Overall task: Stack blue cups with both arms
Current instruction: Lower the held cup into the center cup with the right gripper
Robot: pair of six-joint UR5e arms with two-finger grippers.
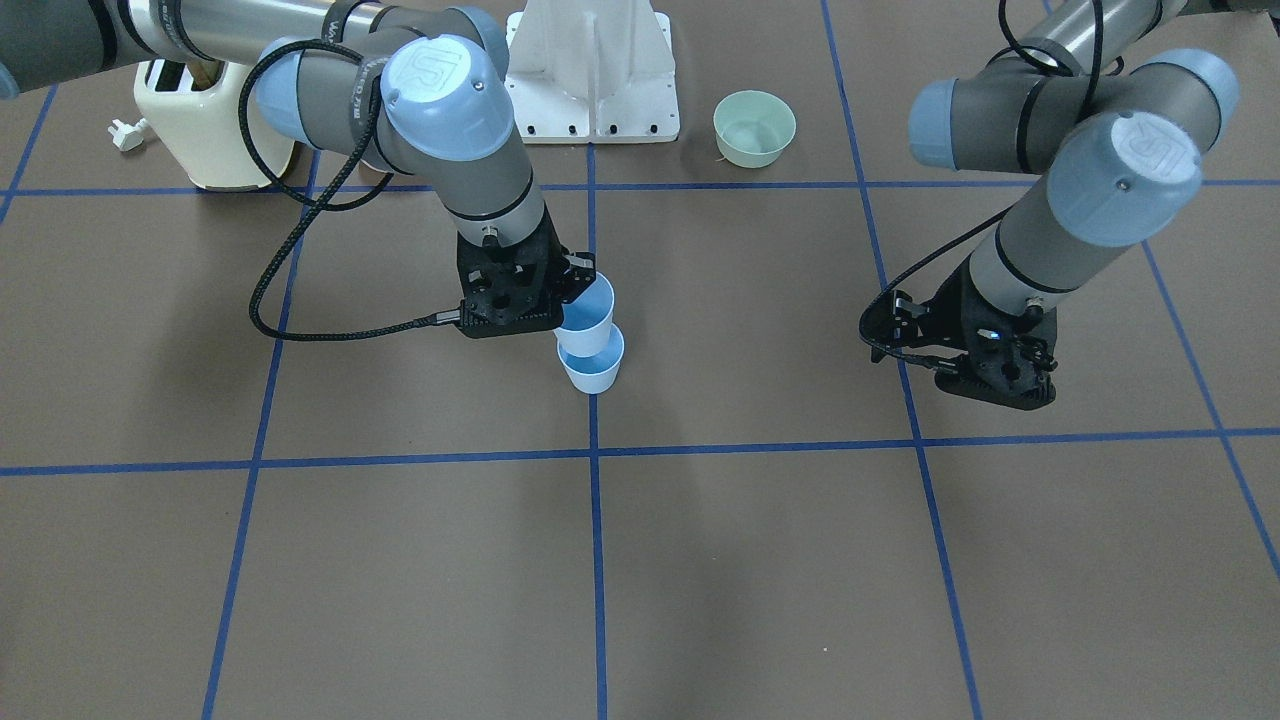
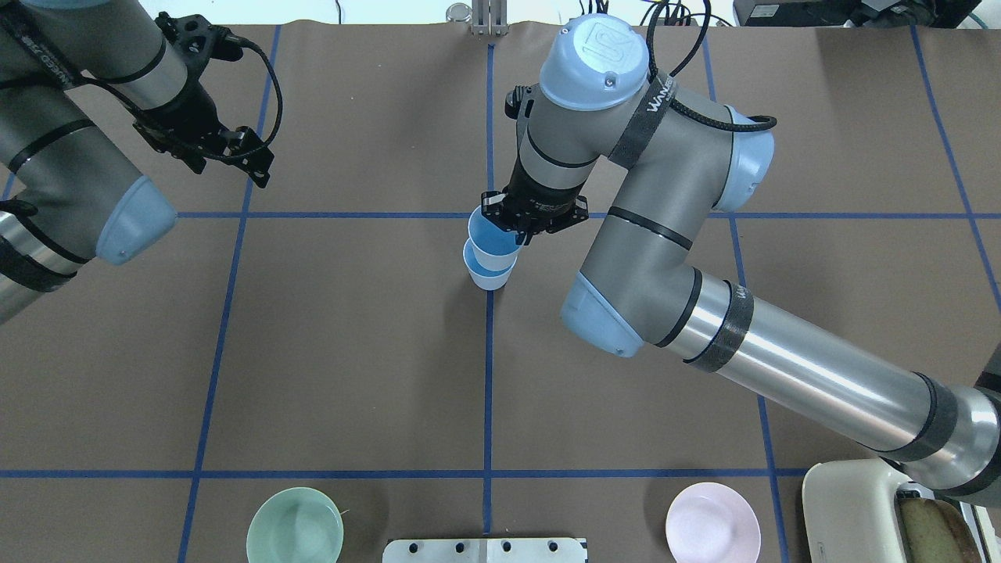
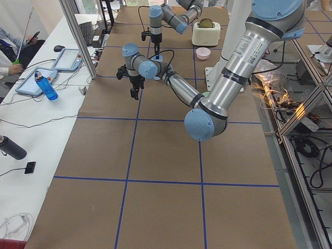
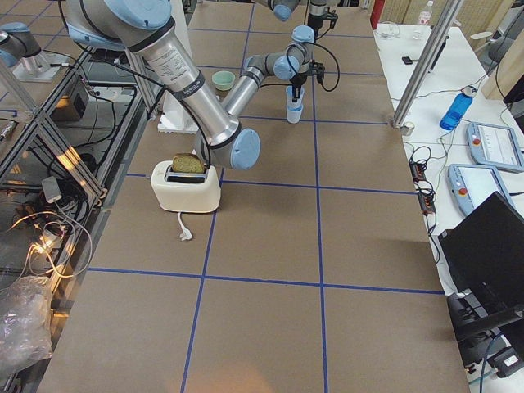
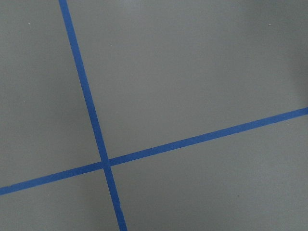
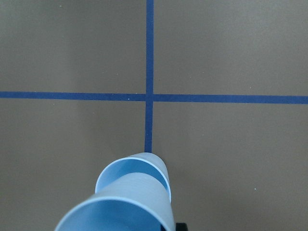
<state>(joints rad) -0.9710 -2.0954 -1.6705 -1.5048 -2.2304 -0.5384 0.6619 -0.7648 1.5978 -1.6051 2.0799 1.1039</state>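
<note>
While the left tool point(image 1: 1000, 385) hangs, its gap unclear, the right tool point(image 1: 578, 287) pinches the upper blue cup point(image 1: 590, 320).

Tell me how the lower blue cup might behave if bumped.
The lower cup looks like thin smooth plastic, so probably light and apt to slide or tip if nudged. Its base is narrower than its rim, favouring tipping. The upper cup, pinched at its rim by the right hand, may flex.

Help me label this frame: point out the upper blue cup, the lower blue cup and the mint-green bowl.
upper blue cup point(image 1: 587, 336), exterior front-facing view, outer wall.
lower blue cup point(image 1: 592, 378), exterior front-facing view, outer wall.
mint-green bowl point(image 1: 755, 135), exterior front-facing view, bare inside.
</note>
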